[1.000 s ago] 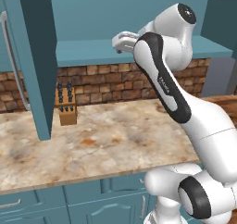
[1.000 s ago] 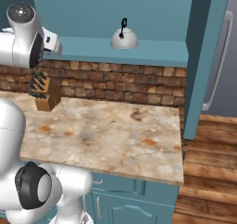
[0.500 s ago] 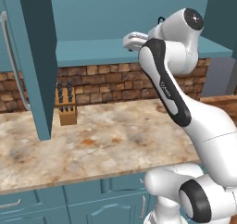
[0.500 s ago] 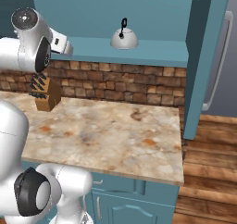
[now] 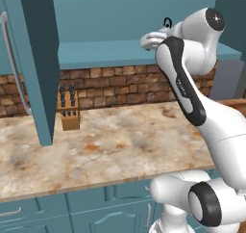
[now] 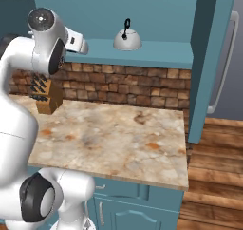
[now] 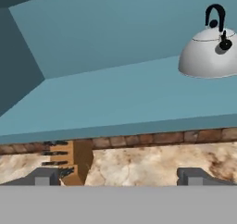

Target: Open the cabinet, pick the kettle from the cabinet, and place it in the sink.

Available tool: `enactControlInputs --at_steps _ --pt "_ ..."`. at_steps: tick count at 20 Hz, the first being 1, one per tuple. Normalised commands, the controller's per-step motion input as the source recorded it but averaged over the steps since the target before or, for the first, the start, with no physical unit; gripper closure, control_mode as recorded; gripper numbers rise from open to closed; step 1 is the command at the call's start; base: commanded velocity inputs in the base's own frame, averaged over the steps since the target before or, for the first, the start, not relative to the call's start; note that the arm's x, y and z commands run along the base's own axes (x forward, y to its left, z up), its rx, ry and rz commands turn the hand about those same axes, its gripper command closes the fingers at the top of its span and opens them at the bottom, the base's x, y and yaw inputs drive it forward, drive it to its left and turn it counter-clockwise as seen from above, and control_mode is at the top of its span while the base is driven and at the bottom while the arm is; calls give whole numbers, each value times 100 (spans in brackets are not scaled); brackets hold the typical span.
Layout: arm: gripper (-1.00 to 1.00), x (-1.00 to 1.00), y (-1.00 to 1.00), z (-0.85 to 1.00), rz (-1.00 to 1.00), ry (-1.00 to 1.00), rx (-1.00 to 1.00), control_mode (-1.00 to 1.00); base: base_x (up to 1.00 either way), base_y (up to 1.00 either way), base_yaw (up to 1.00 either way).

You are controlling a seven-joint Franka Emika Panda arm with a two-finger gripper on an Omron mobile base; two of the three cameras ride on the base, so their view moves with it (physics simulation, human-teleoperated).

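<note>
I see the kettle (image 7: 209, 49) on the cabinet (image 7: 115, 102) shelf, up-right of my gripper (image 7: 118, 176), wide open and empty; bare shelf lies left of the kettle.

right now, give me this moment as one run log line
cabinet: doors open | kettle: upright on cabinet shelf, not held | gripper: open, empty, facing shelf, kettle off to one side | knife block: on counter

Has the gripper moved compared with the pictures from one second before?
Yes. In the right base view the gripper has gone right, away from the knife block and nearer to the kettle on the cabinet shelf.
</note>
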Motion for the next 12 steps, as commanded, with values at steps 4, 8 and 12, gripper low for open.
enactControlInputs --at_steps 4,8,12 --pt "-100 14 -37 9 0 -3 -3 -100 0 0 0" --pt "-100 16 -33 7 0 -14 -3 -100 0 0 0" --pt "-100 18 -36 6 0 -11 -4 -100 0 0 0"
